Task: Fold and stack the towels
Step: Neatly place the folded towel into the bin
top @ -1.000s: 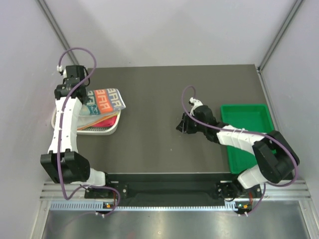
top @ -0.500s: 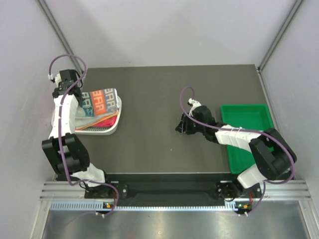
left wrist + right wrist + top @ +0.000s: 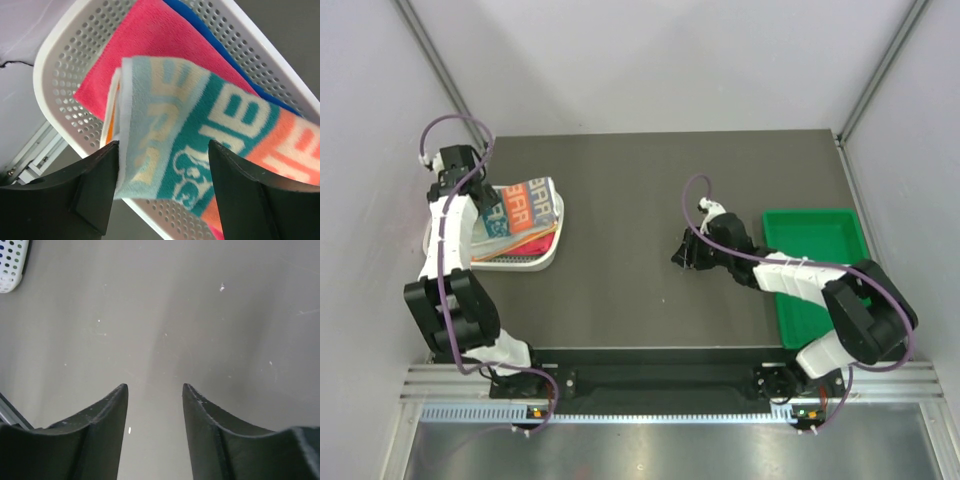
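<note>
A folded letter-print towel [image 3: 200, 120] in teal, cream and orange lies on top of the stack in the white mesh basket [image 3: 55, 75]. Under it are a pink-red towel [image 3: 150, 45], a blue towel [image 3: 220, 50] and a sliver of orange at the left. My left gripper [image 3: 164, 146] stands open at the basket's left end, its jaws wide apart either side of the letter towel's near edge. From above, that towel [image 3: 530, 205] overhangs the basket's far rim. My right gripper [image 3: 154, 387] is open and empty over bare table at mid-right [image 3: 678, 255].
The basket [image 3: 535, 265] sits at the table's left side, and its corner [image 3: 10, 265] shows in the right wrist view. A green plastic tray [image 3: 815, 240] lies at the right edge, beside the right arm. Side walls close in on both flanks.
My left gripper was shut on the letter towel and has opened, leaving it on the basket stack; the left arm came down. The right jaws widened slightly.
</note>
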`<state>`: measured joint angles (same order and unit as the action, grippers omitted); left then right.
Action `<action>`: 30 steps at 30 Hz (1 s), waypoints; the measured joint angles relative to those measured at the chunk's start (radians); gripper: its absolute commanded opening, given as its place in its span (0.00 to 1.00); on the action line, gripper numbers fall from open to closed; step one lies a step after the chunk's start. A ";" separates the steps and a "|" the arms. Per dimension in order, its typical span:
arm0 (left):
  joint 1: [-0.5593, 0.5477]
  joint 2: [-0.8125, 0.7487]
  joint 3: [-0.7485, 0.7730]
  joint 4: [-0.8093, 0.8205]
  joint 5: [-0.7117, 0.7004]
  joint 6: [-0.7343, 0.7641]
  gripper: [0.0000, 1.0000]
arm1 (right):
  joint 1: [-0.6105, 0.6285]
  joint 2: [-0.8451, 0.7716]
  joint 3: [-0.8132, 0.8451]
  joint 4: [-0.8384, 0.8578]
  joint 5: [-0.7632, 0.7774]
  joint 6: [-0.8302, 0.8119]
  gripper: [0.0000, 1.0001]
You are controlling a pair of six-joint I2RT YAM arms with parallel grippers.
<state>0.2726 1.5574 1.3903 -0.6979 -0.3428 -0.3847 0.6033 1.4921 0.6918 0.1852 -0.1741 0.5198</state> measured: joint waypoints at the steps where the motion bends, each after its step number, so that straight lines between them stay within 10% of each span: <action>1: -0.009 -0.016 -0.013 0.006 0.005 -0.003 0.77 | 0.000 -0.009 -0.005 0.001 0.006 -0.003 0.53; 30: -0.717 -0.370 -0.391 0.229 0.151 -0.043 0.78 | -0.006 -0.461 0.010 -0.178 0.275 -0.064 0.94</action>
<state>-0.4446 1.1877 0.9997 -0.4694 -0.1921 -0.4278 0.5976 1.0313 0.7017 0.0074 0.1009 0.4553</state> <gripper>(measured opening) 0.779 0.927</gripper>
